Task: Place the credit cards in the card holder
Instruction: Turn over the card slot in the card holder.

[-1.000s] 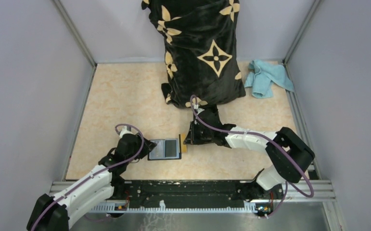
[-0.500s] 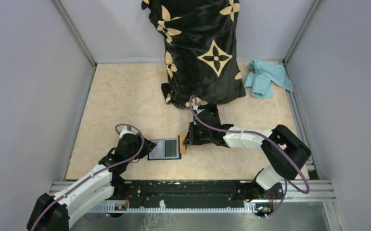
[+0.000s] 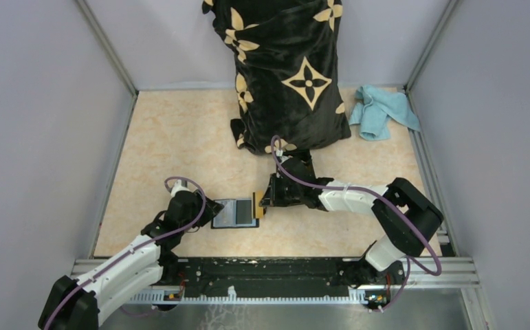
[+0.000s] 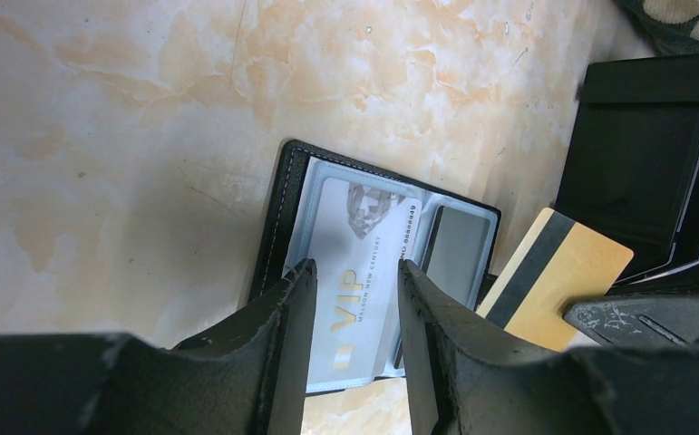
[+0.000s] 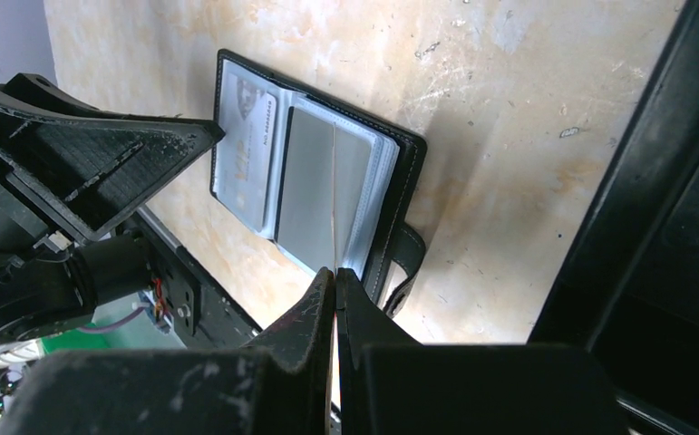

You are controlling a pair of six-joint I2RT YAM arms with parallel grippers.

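Observation:
The card holder [image 3: 233, 213] lies open on the table, black with clear inner pockets [image 5: 327, 186] and a strap tab [image 5: 406, 258]. A light blue "VIP" credit card [image 4: 356, 249] sits in its left pocket. My right gripper [image 5: 336, 272] is shut on an orange-gold credit card [image 4: 554, 276] with a black stripe, seen edge-on in the right wrist view. The card is tilted over the holder's right half [image 3: 256, 205]. My left gripper [image 4: 356, 270] is open, its fingertips spread over the holder's left half near the left edge.
A larger rigid black box [image 4: 640, 172] stands just right of the holder, under my right arm. A black cloth with gold flowers [image 3: 289, 75] hangs at the back and a teal rag [image 3: 382, 110] lies back right. A metal rail [image 3: 275, 271] borders the near edge.
My right gripper has carried the orange-gold card a little to the left, from beside the holder's right edge to over it. The left arm has stayed put.

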